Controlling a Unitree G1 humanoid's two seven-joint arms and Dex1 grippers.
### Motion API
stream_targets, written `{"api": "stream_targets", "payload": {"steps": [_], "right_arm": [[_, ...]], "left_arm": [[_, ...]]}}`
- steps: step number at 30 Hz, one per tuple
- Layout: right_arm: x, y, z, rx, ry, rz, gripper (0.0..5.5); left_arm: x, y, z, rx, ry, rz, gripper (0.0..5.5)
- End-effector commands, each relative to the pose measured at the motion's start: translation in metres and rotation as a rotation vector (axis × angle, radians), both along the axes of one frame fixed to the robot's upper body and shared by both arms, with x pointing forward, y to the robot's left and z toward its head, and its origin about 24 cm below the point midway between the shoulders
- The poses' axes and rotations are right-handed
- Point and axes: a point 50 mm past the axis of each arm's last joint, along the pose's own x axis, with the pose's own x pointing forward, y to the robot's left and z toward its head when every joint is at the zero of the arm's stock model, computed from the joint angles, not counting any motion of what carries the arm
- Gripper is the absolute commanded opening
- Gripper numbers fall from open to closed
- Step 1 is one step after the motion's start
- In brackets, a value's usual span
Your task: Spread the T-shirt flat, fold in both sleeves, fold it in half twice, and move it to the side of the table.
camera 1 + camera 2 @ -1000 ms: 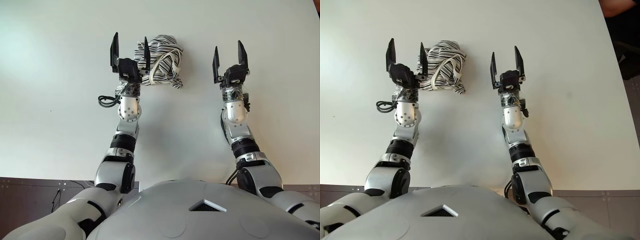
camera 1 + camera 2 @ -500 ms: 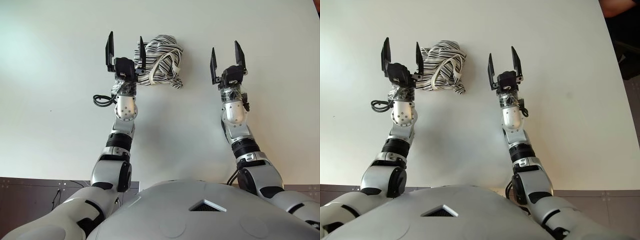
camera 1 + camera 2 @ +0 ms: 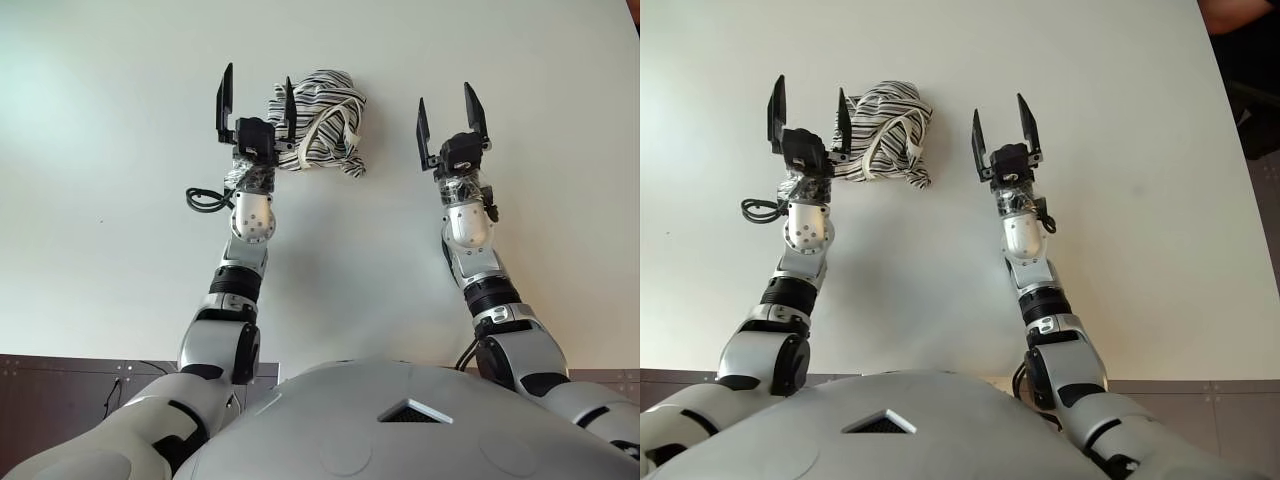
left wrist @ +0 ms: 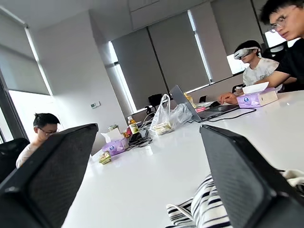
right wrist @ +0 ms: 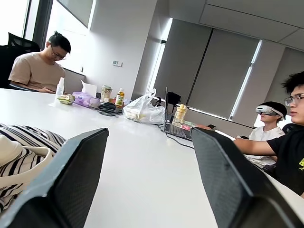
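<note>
Looking down over your arms, you have the T-shirt [image 3: 318,122] bunched in a striped heap on the white table [image 3: 120,120], not spread at all, its sleeves lost somewhere in the folds (you can't pick out either one). Your left gripper [image 3: 258,85] points forward, roughly level, just beside the heap's left edge, fingers spread wide. Its inner finger overlaps the cloth from the head camera, and whether it touches is not clear. From that wrist, striped fabric and a pale trim peek past the finger, cut off at the frame's edge.

Your right gripper [image 3: 445,100] points forward too, fingers a bit less wide, out to the right of the shirt and apart from it, with tabletop between them. So the heap lies between your two grippers, much closer to the left one. From the right wrist the stripes show low beside one finger, again only partly.

Far across the table, a clear plastic bag [image 5: 142,111] sits gathered at the top with something pale and lumpy inside, too small to name. Next to it a laptop [image 4: 190,102] stands open, and a small bottle [image 4: 132,124] stands nearby, its fill level too small to read. A purple box [image 4: 254,99] lies farther along, and its contents are hidden.
</note>
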Motion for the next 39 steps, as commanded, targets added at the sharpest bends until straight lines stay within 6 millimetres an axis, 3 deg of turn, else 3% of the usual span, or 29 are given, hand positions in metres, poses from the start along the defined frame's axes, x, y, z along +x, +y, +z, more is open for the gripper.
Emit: {"api": "stream_targets", "payload": {"steps": [1, 6, 14, 18, 24, 27, 30, 33, 37, 39], "right_arm": [[0.005, 0.004, 0.003, -0.028, -0.007, 0.031, 3.17], [0.008, 0.014, 0.008, -0.041, -0.027, 0.061, 3.17], [0.004, 0.041, 0.018, -0.093, -0.078, 0.218, 3.17], [0.003, 0.05, 0.014, -0.133, -0.061, 0.26, 3.17], [0.005, 0.059, 0.003, -0.295, 0.017, 0.351, 3.17], [-0.007, 0.051, -0.002, -0.317, 0.077, 0.532, 3.17], [-0.032, 0.028, 0.016, -0.266, 0.042, 0.749, 3.17], [-0.04, 0.002, 0.02, -0.318, 0.083, 0.778, 3.17], [-0.087, -0.017, 0.016, -0.283, 0.204, 0.963, 3.17], [-0.09, -0.024, 0.0, -0.317, 0.314, 0.893, 3.17]], "left_arm": [[0.011, 0.024, 0.01, 0.312, 0.027, 0.002, 3.97], [0.023, 0.038, 0.011, 0.759, 0.085, -0.059, 3.97], [0.03, 0.03, -0.017, 1.022, 0.272, -0.255, 3.97], [0.014, 0.03, -0.036, 1.096, 0.338, -0.408, 3.97], [-0.03, 0.06, -0.053, 1.146, 0.426, -0.549, 3.97], [-0.066, 0.066, -0.05, 1.041, 0.426, -0.651, 3.97], [-0.089, 0.064, -0.047, 0.933, 0.439, -0.731, 3.97], [-0.09, 0.058, -0.045, 0.892, 0.444, -0.746, 3.97], [-0.081, 0.042, -0.05, 0.85, 0.444, -0.712, 3.97], [-0.081, 0.031, -0.052, 0.799, 0.441, -0.714, 3.97]]}}
